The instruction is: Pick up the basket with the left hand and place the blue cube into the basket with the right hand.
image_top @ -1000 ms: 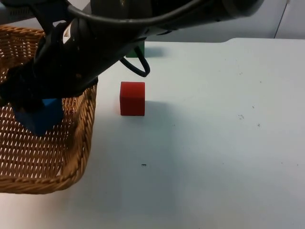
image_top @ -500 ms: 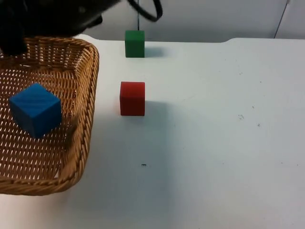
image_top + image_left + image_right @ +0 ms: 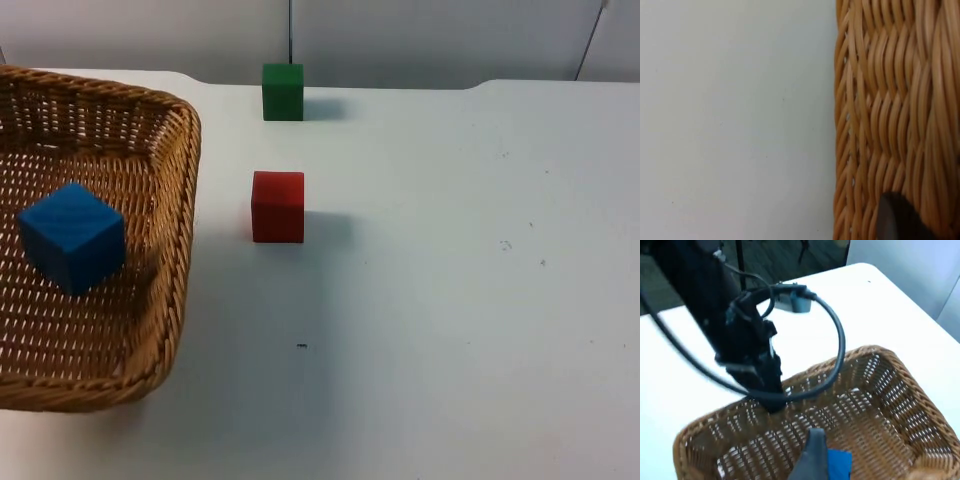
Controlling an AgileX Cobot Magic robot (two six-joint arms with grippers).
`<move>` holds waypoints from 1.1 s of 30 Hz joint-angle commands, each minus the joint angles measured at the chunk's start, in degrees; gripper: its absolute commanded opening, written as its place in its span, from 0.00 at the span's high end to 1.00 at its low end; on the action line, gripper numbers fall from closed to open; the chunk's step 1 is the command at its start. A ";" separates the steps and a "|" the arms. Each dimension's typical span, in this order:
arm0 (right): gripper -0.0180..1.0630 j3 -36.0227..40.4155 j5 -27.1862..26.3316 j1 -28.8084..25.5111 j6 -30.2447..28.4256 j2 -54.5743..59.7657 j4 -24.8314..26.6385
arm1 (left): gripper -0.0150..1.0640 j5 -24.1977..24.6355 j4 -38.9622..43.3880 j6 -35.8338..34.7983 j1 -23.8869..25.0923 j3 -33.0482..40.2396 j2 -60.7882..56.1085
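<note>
Now the blue cube (image 3: 72,236) lies inside the basket (image 3: 182,200); left gripper (image 3: 771,402) fingers grasp its rim; right gripper's state I cannot tell.

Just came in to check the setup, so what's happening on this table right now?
The blue cube lies inside the wicker basket, so the placing looks done. The left gripper grips the basket's rim, seen from the right wrist camera. The right gripper is raised off to the side, clear of the cube. A red cube and a green cube sit on the white table beside the basket, untouched.
</note>
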 commanded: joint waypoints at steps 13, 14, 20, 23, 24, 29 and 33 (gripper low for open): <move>0.31 42.31 -22.55 0.27 -1.07 -33.03 4.72 | 0.99 -3.69 -2.05 2.78 -0.37 -0.47 8.31; 0.31 43.74 -22.55 0.27 -0.93 -35.63 5.10 | 0.99 -4.58 -2.42 2.78 -0.37 -0.47 8.76; 0.31 48.02 -22.55 0.27 -0.93 -44.12 7.38 | 0.99 -8.93 -1.06 2.78 -0.37 -0.47 9.91; 0.31 49.82 -22.55 0.27 -0.93 -49.34 7.70 | 0.99 -10.59 -0.49 4.00 -0.37 -0.47 10.00; 0.31 50.09 -22.44 0.27 -0.93 -50.43 7.64 | 0.99 -10.96 -0.49 5.18 -0.37 -0.47 10.00; 0.31 50.09 -21.42 0.27 0.53 -51.93 7.64 | 0.99 -11.86 -0.49 5.87 -0.37 -0.47 10.00; 0.31 50.09 -20.91 0.27 0.54 -51.93 7.64 | 0.97 -12.29 -0.25 5.87 -0.37 -0.47 10.00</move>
